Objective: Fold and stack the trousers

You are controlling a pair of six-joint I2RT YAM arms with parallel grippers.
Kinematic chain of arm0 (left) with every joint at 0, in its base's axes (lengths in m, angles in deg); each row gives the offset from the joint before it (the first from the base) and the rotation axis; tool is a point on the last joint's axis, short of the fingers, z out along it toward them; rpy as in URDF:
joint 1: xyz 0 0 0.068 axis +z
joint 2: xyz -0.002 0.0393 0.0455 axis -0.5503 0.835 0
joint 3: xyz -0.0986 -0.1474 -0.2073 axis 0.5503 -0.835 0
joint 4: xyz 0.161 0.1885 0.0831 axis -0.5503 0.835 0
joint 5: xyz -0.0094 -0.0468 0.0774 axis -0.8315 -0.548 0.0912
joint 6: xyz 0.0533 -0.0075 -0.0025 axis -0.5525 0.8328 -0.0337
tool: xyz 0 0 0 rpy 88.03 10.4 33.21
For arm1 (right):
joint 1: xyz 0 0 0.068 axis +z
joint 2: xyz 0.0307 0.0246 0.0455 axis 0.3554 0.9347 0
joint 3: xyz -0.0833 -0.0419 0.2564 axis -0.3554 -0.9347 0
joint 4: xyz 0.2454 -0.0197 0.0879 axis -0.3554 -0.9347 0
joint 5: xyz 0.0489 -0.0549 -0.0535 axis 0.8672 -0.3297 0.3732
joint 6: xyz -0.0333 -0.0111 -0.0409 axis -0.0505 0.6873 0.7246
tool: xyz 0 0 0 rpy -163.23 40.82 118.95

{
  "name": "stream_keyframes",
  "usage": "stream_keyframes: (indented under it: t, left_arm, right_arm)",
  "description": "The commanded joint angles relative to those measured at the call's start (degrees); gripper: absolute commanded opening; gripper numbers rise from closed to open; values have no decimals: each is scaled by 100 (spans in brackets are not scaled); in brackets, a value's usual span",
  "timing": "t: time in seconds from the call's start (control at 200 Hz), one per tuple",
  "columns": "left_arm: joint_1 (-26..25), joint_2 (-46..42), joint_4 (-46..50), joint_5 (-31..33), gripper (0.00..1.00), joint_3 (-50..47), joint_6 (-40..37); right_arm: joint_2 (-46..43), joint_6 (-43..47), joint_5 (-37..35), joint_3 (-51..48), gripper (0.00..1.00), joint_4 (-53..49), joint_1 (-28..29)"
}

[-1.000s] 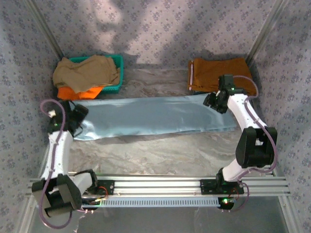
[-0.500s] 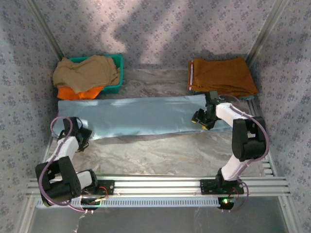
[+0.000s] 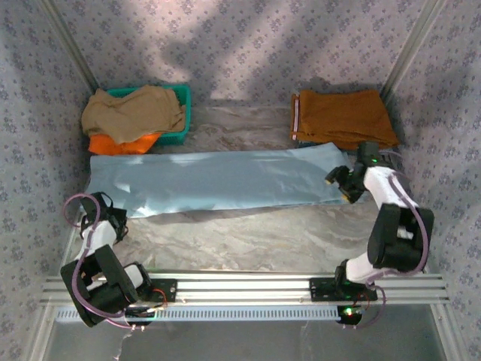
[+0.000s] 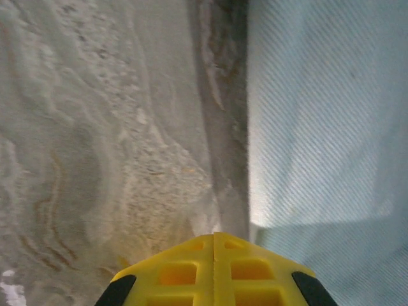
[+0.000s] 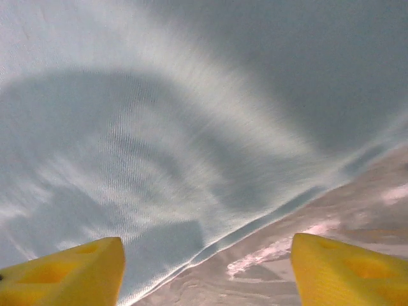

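Note:
The trousers (image 3: pixel 218 180) are a long pale-blue strip lying flat across the middle of the table. My left gripper (image 3: pixel 114 222) sits low at their near-left corner. In the left wrist view its yellow fingers (image 4: pixel 185 271) are pressed together with nothing between them, the left gripper (image 4: pixel 213 237) shut just off the trousers' edge (image 4: pixel 325 127). My right gripper (image 3: pixel 340 183) hovers over the trousers' right end. In the right wrist view the right gripper (image 5: pixel 207 271) is open, and the trousers' hem (image 5: pixel 159 127) runs diagonally between its fingers.
Folded rust-orange trousers (image 3: pixel 342 116) lie at the back right. A teal basket (image 3: pixel 183 113) at the back left holds tan and orange garments (image 3: pixel 131 113). Patterned walls close in three sides. The arms' mounting rail (image 3: pixel 240 286) runs along the near edge.
The left arm has drawn back to the near left and its gripper has shut. The right gripper moved left, then right to the trousers' right end, and opened wider.

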State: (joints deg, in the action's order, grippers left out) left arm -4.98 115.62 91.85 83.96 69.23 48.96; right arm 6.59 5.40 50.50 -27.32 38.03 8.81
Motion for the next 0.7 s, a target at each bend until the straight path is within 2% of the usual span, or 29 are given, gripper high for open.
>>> stream_keyframes:
  t: [0.0,0.055,0.15,0.185,0.255,0.345,0.455,0.565,0.63,0.695]
  left_arm:
    - [-119,48,-130,-276,9,122,54]
    - [-227,54,-96,-267,36,154,70]
    - [-383,54,-179,-267,70,161,81]
    - [-403,77,-219,-275,77,176,65]
    - [-414,213,-322,-289,80,222,29]
    - [-419,501,-610,-341,79,235,43]
    - [-416,993,-1023,-399,71,282,54]
    - [-415,1533,-1328,-478,50,362,1]
    - [-415,1742,-1553,-572,32,345,18]
    - [-415,1825,-1702,-615,20,340,4]
  right_arm:
    - [-271,33,-254,-236,77,-414,-459]
    - [-226,-30,-132,-302,78,-312,-664]
    - [80,-102,180,-369,79,-22,-809]
    - [261,-141,253,-327,78,46,-812]
    - [593,-225,186,-296,77,201,-816]
    - [1022,-443,130,-158,73,460,-816]
    - [1318,-504,-215,-12,67,590,-773]
    - [1627,-429,-238,212,49,578,-725]
    - [1688,-385,-291,301,31,566,-709]
    - [1656,-362,-376,354,22,552,-698]
